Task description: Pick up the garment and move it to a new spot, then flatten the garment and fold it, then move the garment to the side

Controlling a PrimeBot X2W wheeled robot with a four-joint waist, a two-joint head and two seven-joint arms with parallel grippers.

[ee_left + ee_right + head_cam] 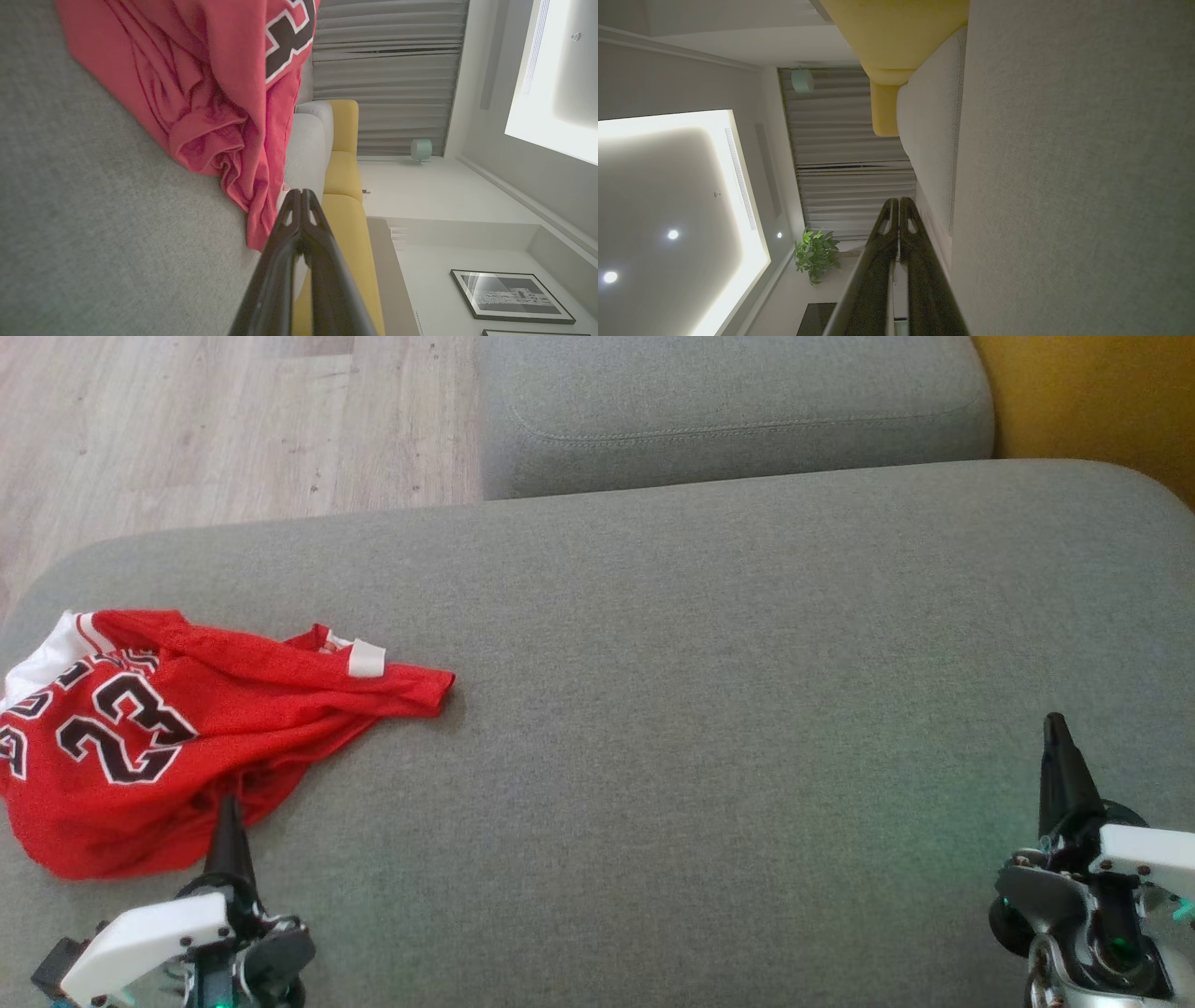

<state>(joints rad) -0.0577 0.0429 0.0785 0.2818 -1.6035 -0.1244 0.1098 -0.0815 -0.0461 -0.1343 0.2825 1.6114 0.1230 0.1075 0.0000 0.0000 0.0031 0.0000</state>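
On grey sofa cushion, crumpled red jersey, just beside left gripper

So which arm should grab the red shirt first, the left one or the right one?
Probably the left. The left gripper sits right by the near edge of the crumpled red shirt, fingers closed. The right gripper is far across the grey cushion.
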